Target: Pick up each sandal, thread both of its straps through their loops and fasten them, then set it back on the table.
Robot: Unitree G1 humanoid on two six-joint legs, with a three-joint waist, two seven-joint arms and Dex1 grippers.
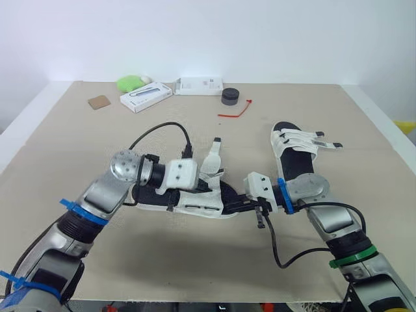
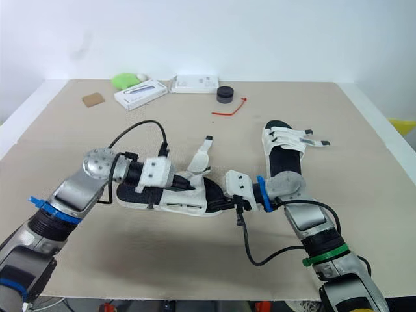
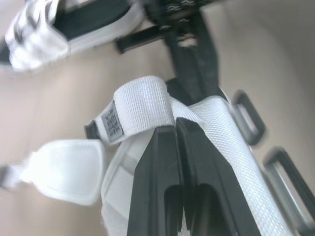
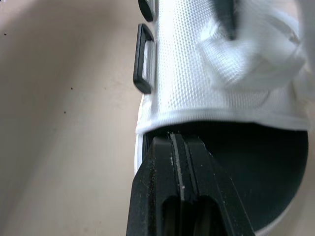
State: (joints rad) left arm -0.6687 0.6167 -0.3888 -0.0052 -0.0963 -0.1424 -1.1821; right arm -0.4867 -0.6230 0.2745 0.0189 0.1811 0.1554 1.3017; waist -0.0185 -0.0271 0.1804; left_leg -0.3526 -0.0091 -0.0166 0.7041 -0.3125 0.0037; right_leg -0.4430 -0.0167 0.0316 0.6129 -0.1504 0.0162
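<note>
**Near sandal between both grippers, hold unproven**

Found the table (image 1: 364,195) carrying two sandals. Noted the far sandal (image 1: 292,153) lying flat toward the right edge, close by the right arm. Noted the near sandal (image 1: 195,207) lying mid-table toward the front edge, between the two grippers. Judged it light, fairly stiff through the sole, soft and floppy in the woven straps, not fragile; best steadied by the sole's edge on one side and drawn by a strap's free end on the other. Saw the right gripper (image 4: 176,140) clenched at the rim of the white upper, and the left gripper (image 3: 174,129) clenched too, tips against a folded strap (image 3: 142,101). Could not confirm a real pinch on cloth or sole. Could not make out any threading at the plastic loops (image 4: 143,59).
</note>
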